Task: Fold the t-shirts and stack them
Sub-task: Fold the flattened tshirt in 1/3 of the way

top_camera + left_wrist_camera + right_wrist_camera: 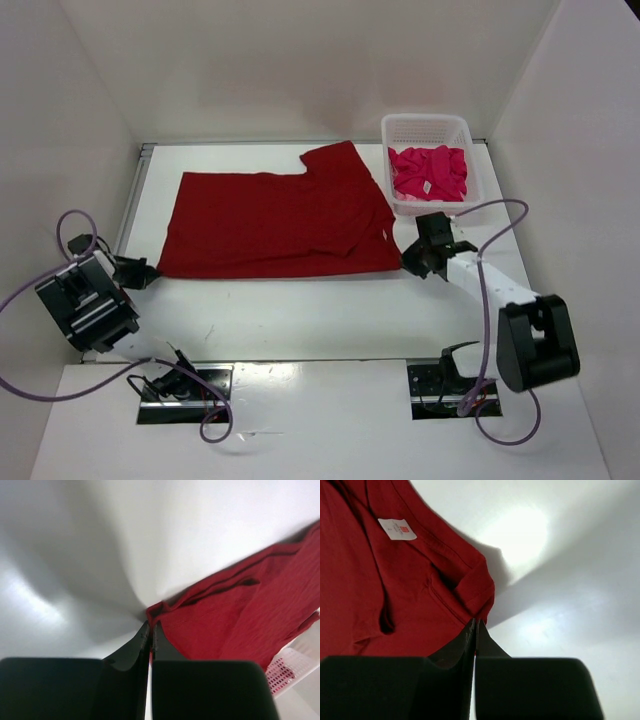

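Beyond the right claw (474,624), 1 white label (396,529), unreadable; right and left claw (150,626) each pinch the dark red t-shirt (355,580).

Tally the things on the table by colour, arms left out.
Dark red cloth t-shirt, partly folded: 1
White plastic lattice basket: 1
Bright magenta-pink cloth, crumpled inside it: 1
Total: 3
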Motion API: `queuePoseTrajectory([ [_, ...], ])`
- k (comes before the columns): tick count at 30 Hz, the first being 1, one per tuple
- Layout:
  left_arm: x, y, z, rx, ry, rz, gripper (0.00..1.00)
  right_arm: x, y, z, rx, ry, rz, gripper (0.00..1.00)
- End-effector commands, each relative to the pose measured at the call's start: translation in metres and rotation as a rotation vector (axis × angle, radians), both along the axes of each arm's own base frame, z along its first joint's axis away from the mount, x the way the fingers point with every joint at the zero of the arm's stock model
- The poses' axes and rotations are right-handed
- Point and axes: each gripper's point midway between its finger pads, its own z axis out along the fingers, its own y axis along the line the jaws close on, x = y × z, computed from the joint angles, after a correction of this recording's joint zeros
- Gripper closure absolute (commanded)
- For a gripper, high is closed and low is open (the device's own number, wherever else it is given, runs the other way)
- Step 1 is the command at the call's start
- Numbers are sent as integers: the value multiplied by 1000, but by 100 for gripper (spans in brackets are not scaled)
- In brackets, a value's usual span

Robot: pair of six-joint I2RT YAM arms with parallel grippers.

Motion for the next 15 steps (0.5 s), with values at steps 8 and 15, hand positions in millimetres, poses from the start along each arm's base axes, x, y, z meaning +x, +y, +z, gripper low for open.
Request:
queuePoseTrajectory([
  [8, -73, -12, 13, -11, 119, 61, 87, -89, 5, 16, 161, 63, -60, 92],
  [15, -44, -4, 47, -2, -30, 24, 37, -68, 8, 52, 119, -44, 7, 45],
])
